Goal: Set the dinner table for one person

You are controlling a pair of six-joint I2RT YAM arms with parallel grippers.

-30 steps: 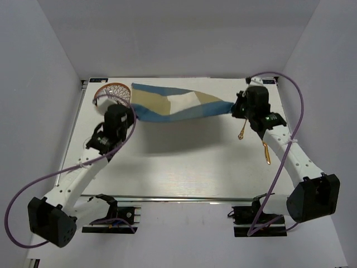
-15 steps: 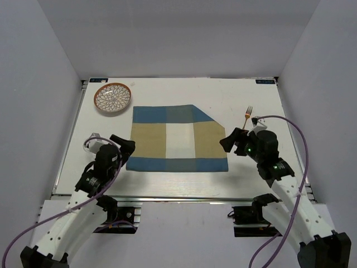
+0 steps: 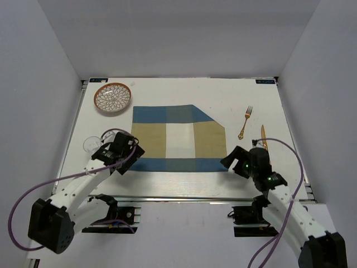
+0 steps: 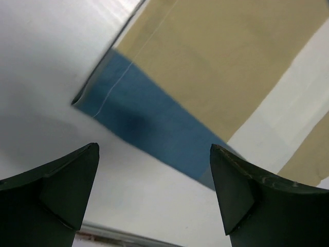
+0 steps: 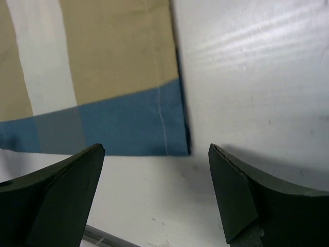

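Dinner table (image 3: 184,184) carries a checked blue-and-tan placemat (image 3: 178,139) flat at its centre, left gripper (image 3: 124,152) and right gripper (image 3: 233,159) spread wide and empty over the mat's near corners, blue far-corner labels (image 3: 265,81) too small to read

I have the blue-and-tan checked cloth placemat (image 3: 178,138) lying flat on the large white rectangular tabletop (image 3: 184,92), roughly mid-table. Behind the placemat's far-left corner, and apart from it, sits the round orange-rimmed patterned plate (image 3: 112,97). Left of the placemat's near half sits the clear drinking glass (image 3: 92,145). Right of the placemat lies the gold metal fork (image 3: 245,121). The gold metal knife (image 3: 263,144) lies further right and nearer to me, and neither touches the cloth. My left gripper (image 3: 127,158) is just beside the placemat's near-left corner, and my right gripper (image 3: 230,161) is just beside its near-right corner.
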